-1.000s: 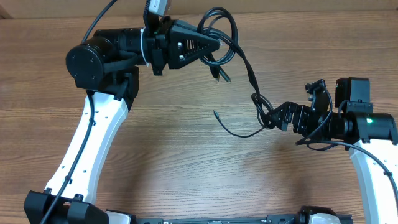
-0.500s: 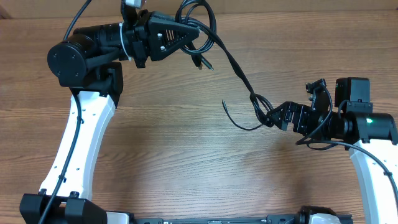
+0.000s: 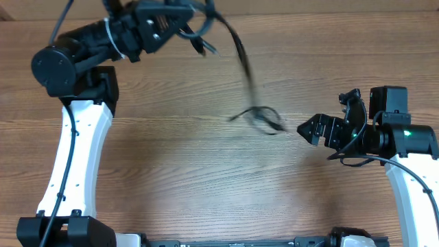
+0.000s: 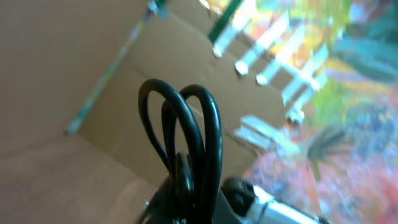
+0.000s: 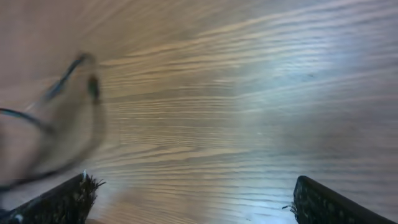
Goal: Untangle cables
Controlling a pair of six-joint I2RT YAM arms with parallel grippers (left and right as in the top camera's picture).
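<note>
Cables [image 3: 240, 55] swung clear of gaping R tool [image 3: 306, 128]; L tool [image 3: 194, 12] clamped, moved up-left.

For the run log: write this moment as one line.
left pincer: shut on cables | cables: loops in left pincer, blurred strand reaching toward right pincer | right pincer: open, empty

No legible text, no labels or brands, no numbers or signs, in any view
</note>
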